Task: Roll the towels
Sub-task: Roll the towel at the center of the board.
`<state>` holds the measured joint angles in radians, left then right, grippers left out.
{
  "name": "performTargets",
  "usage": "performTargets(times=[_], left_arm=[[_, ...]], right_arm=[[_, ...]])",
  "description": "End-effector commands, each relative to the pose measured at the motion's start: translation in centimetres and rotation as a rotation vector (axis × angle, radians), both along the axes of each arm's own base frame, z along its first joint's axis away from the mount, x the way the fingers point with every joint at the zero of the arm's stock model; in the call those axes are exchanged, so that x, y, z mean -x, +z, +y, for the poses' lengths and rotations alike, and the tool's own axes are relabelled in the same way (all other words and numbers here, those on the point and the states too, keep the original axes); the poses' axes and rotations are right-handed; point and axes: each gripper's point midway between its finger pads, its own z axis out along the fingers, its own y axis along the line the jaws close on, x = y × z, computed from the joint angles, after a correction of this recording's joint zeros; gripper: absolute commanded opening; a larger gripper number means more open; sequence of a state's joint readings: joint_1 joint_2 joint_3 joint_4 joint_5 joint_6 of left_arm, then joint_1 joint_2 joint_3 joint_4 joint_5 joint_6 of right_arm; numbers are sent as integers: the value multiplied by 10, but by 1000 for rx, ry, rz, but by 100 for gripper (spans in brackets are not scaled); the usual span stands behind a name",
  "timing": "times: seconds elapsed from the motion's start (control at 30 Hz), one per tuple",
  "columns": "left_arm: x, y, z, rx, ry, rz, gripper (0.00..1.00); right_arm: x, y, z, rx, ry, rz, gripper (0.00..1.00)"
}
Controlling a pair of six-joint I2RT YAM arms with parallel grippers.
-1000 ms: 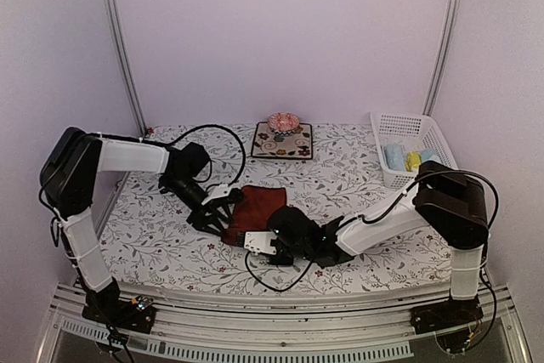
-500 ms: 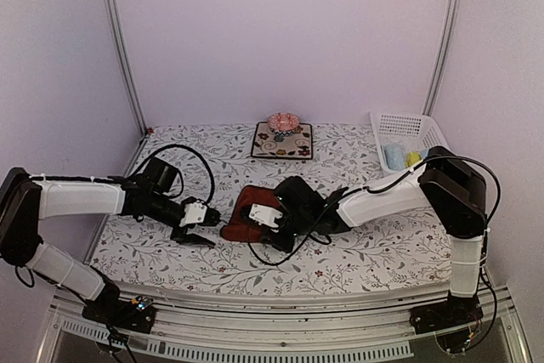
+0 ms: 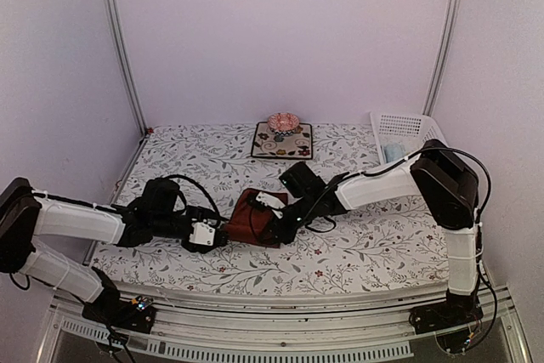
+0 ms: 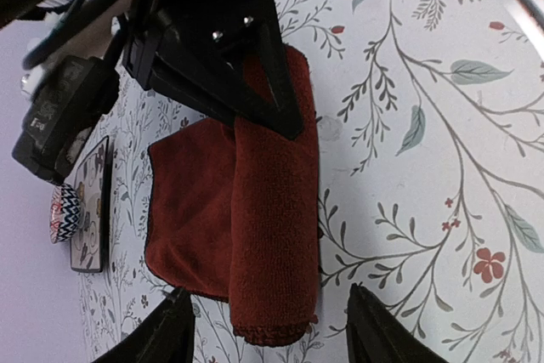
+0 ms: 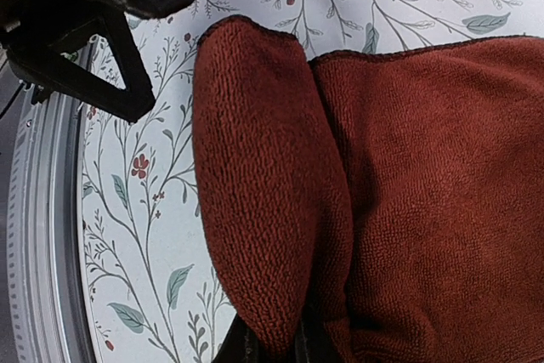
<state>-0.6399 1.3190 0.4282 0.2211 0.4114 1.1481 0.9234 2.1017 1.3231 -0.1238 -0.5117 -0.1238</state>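
Observation:
A dark red towel (image 3: 251, 215) lies mid-table, its near edge rolled into a thick tube (image 4: 276, 210) while the rest lies flat (image 5: 442, 193). My right gripper (image 3: 274, 223) is shut on the roll's right end (image 5: 276, 348), with cloth bulging over the tips. My left gripper (image 3: 218, 235) is low at the roll's left end and open. Its fingers (image 4: 166, 337) stand either side of that end without touching it. A pale blue towel (image 3: 393, 152) sits in the basket. Any other towels are hidden.
A white basket (image 3: 410, 131) stands at the back right, partly behind my right arm. A dark floral mat (image 3: 282, 142) with a pink patterned object (image 3: 283, 121) lies at the back centre. The table's metal rail (image 5: 34, 235) runs close to the roll's near side.
My left gripper has turned at the towel's left end, opening wider. My right gripper has stayed at the near edge, and the towel's near edge is now rolled.

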Motion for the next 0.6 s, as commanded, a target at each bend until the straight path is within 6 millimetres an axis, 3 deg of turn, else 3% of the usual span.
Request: performTargets(times=[0.0, 0.27, 0.57], left_arm=[[-7, 1, -8, 7, 13, -86, 61], [-2, -20, -18, -49, -2, -116, 60], [-11, -37, -22, -85, 27, -173, 58]], right_arm=[[6, -27, -16, 38, -26, 160, 10], [9, -37, -19, 23, -23, 232, 12], [8, -37, -18, 13, -18, 249, 13]])
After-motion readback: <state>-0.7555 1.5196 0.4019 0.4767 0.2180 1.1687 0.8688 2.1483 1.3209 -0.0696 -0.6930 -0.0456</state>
